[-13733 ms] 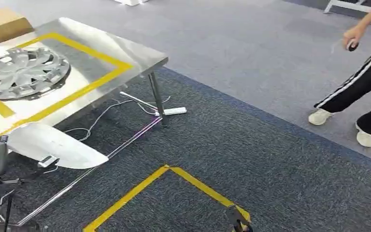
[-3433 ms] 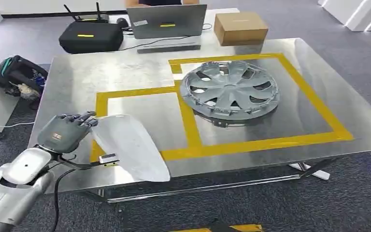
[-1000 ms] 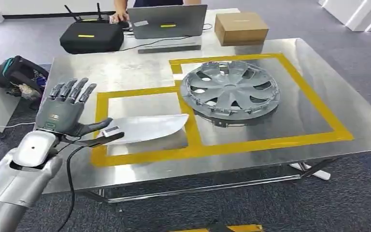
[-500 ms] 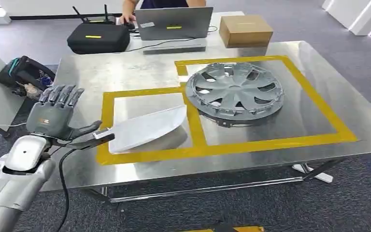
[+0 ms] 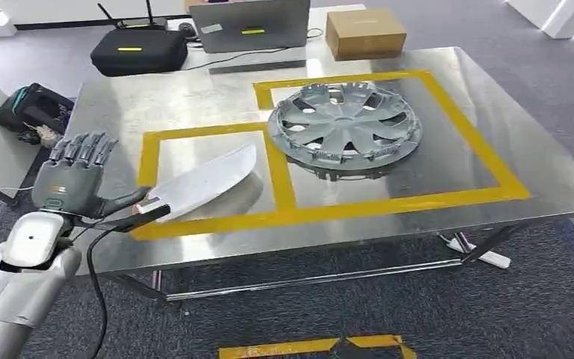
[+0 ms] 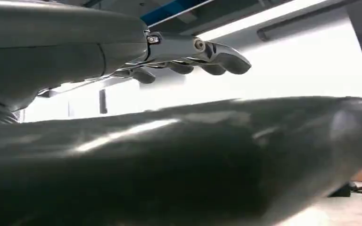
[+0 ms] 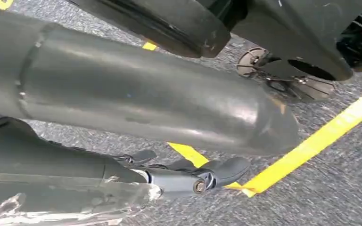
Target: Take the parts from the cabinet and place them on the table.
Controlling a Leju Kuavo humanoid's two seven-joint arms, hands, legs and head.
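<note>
White curved panel (image 5: pixel 205 182) lies tilted across the near-left taped square of the steel table (image 5: pixel 493 134), its far tip raised and its near end at our left hand (image 5: pixel 71 183). We see that hand upright beside the table's left edge, fingers (image 5: pixel 82 149) straight and spread, thumb reaching along the panel's near end; we cannot tell whether the thumb pinches it. In the left wrist view the fingers (image 6: pixel 193 49) also stretch out straight. Silver hubcap (image 5: pixel 344 127) rests in the far-right taped square, a small gap from the panel's far tip. Our right hand (image 7: pixel 122 122) hangs over grey carpet with yellow tape, fingers (image 7: pixel 217 172) loosely extended, holding nothing
</note>
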